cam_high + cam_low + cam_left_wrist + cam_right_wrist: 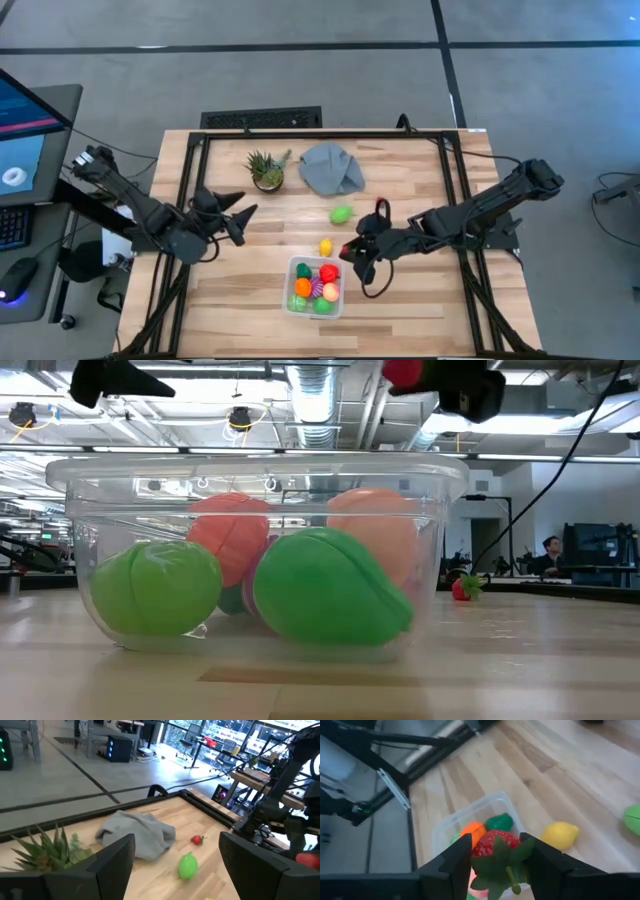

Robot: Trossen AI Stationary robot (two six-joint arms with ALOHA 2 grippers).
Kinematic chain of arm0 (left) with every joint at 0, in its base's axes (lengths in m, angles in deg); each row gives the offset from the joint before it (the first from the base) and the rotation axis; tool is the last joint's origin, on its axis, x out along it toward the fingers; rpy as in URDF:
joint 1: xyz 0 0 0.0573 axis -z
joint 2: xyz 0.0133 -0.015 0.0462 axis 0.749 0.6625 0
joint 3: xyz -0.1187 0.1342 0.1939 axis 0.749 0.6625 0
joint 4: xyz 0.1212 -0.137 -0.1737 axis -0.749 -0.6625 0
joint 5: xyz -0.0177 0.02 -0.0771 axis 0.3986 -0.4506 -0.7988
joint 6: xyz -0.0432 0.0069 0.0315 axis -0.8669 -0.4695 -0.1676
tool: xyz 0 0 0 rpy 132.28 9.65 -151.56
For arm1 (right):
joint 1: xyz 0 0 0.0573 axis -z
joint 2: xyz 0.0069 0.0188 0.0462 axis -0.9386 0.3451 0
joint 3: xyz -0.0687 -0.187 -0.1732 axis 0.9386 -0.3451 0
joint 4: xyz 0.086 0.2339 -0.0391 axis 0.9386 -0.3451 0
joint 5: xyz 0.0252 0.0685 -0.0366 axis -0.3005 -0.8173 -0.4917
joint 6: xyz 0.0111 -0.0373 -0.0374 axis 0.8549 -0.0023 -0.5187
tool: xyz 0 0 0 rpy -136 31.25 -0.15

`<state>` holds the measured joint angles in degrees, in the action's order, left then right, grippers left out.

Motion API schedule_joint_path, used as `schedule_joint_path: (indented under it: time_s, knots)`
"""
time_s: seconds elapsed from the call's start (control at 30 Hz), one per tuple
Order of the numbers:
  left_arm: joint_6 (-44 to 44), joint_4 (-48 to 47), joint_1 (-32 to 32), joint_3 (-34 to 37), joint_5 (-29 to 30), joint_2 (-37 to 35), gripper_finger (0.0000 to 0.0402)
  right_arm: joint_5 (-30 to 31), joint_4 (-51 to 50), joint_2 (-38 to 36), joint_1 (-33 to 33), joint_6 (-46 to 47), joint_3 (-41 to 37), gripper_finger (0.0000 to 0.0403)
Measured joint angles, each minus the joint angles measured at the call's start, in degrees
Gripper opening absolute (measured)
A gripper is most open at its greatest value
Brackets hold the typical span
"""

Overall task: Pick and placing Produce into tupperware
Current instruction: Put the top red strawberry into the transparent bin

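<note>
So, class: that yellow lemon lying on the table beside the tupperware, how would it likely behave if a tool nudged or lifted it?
The yellow lemon looks rounded and smooth in the right wrist view, so a nudge would probably roll it, perhaps towards the tupperware. Its glossy plastic-looking skin may slip between fingers. Small like the other toy produce, it is likely light and stiff.

A spiky potted plant [266, 171] stands beside a grey cloth [331, 168].
</note>
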<state>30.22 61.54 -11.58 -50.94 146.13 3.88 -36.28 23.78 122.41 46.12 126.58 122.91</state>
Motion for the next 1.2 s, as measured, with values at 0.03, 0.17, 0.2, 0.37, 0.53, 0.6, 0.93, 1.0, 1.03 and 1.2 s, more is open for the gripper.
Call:
schedule_joint_path:
  time_s: [0.03,0.17,0.2,0.37,0.53,0.6,0.93,1.0,1.03,1.2]
  knots:
    - [-0.7,0.0,0.0,0.0,-0.2,0.4,0.0279,-0.1,2.0,0.0,-0.1,0.1,-0.7,0.0190]
    - [-1.8,0.7,0.2,0.0,-1.4,1.6,0.0279,-0.7,8.7,0.0,-0.4,1.0,-4.4,0.0182]
    - [-1.8,0.9,0.3,0.0,-1.6,1.9,0.0279,-0.8,10.5,0.0,-0.4,1.1,-5.1,0.0175]
    - [-2.1,1.2,0.5,0.0,-1.6,2.5,0.0279,-0.8,17.2,0.2,-0.8,2.6,-8.2,0.0153]
    - [-2.2,1.2,0.5,0.0,-1.6,2.5,0.0279,-1.9,22.3,3.4,-1.2,3.2,-8.3,0.0180]
    - [-2.2,1.2,0.5,0.0,-1.6,2.5,0.0279,-2.8,25.3,5.7,-1.3,3.9,-8.3,0.0185]
    - [-2.3,1.2,0.5,0.0,-2.4,2.5,0.0279,-8.5,37.1,19.1,-0.9,8.9,-8.3,0.0151]
    - [-2.3,1.2,0.5,0.0,-2.6,2.5,0.0279,-9.4,40.0,21.0,-0.9,9.8,-8.3,0.0162]
    - [-2.3,1.2,0.5,0.0,-2.7,2.5,0.0279,-9.7,41.0,21.6,-0.8,10.0,-8.3,0.0168]
    - [-2.5,1.2,0.5,0.0,-3.0,2.5,0.0279,-9.8,43.5,23.1,-0.9,10.5,-8.3,0.0170]
